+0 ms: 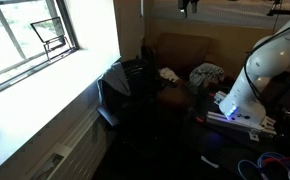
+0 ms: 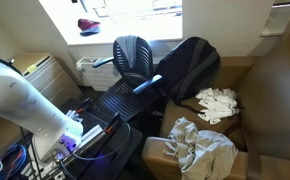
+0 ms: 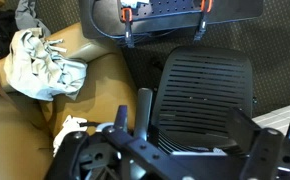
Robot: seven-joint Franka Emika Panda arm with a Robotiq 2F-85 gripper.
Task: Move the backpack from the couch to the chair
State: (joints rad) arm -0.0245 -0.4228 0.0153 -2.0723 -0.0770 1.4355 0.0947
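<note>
The end effector fills the bottom of the wrist view. We see its fingers spread wide apart with nothing between them. It hangs high, looking straight down on the chair seat and the couch edge.

Over to the backpack. In an exterior view we see it, black and rounded, standing upright on the couch and leaning back against the far armrest. It is just beside the chair. We cannot tell whether the two touch. In the wrist view we cannot pick the backpack out for certain.

The chair is a black office chair. Its backrest is upright and its ribbed seat is bare, and it shows dark in front of the couch in both exterior views.

On the brown couch lies a crumpled white cloth. In an exterior view there are two such heaps. One lies on the cushion just below the backpack, and a bigger one lies nearer the camera.

The white robot arm rises from its base beside the chair, well apart from the backpack. It curves in from the edge in both exterior views.

Behind it all, a bright window lights the room.
</note>
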